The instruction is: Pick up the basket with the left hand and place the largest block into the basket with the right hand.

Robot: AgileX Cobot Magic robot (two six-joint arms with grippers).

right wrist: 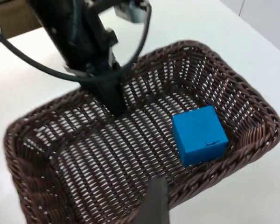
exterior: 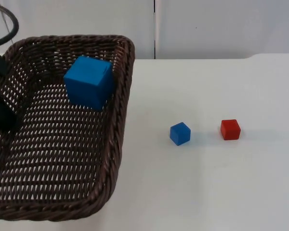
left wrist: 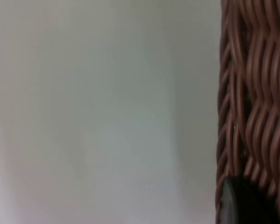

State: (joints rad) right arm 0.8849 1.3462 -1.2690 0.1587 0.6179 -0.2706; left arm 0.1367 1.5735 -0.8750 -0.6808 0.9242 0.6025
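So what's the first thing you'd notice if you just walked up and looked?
Most eyes would go first to the big blue block lying inside the brown wicker basket, close to its far wall. The left gripper grips the basket at its rim. Out on the white table sit a small blue cube and a small red cube, side by side but apart.

White table with two little blocks

A small blue block (exterior: pixel 180 133) and a small red block (exterior: pixel 230 129) sat near each other on the white table (exterior: pixel 207 192), apart from the basket (exterior: pixel 116 144).
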